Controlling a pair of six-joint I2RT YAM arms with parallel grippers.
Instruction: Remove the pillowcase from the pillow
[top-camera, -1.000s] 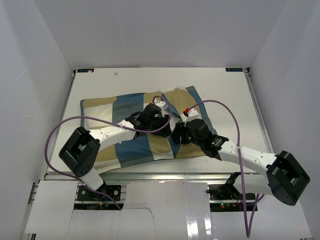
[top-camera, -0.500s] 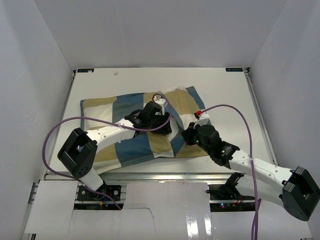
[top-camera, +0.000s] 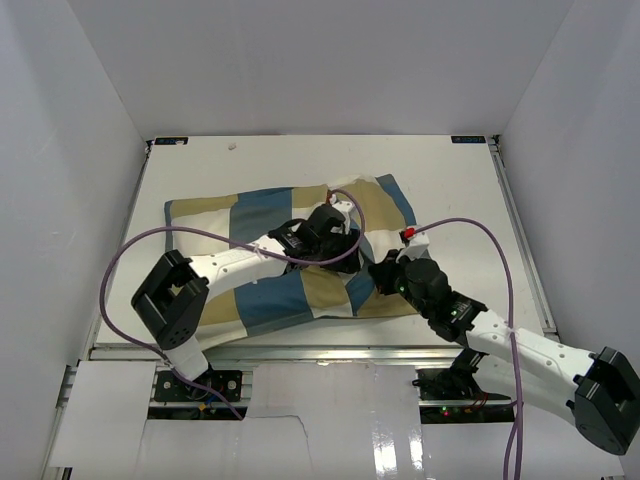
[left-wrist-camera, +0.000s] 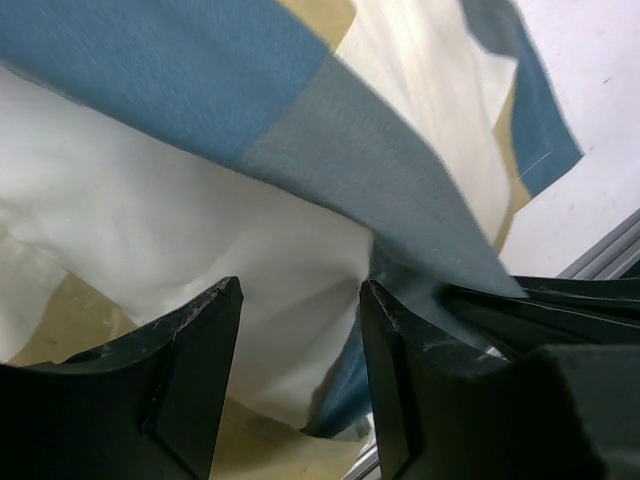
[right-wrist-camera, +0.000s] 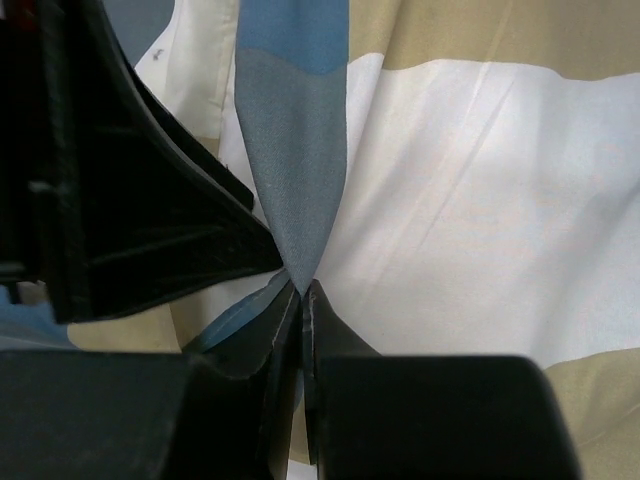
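Right gripper (right-wrist-camera: 300, 290) has its jaws pinched fully together on a grey-blue fold of the pillowcase (right-wrist-camera: 290, 130), which rises from the fingertips in a taut ridge. Seen from above, that gripper (top-camera: 385, 272) sits at the cover's near-right edge.

Around it all, the white table (top-camera: 450, 180) is walled on three sides. Bare surface lies open beyond the pillowcase (top-camera: 250, 215) and to its right. The strip on the left is narrower, and the near edge of the cover lies close to the metal rail (top-camera: 300, 352) at the table's front.

The checked cover lies spread across the middle, slightly askew, its right end bunched and lifted.

Left gripper (top-camera: 345, 250) rests on that right end, just beside the right one. Its jaws (left-wrist-camera: 298, 295) stand partly apart with nothing clamped, pointing beneath the raised blue edge of the cover (left-wrist-camera: 200, 70) at a white patch of the checked cloth. From above the pillow is hidden inside the cover.
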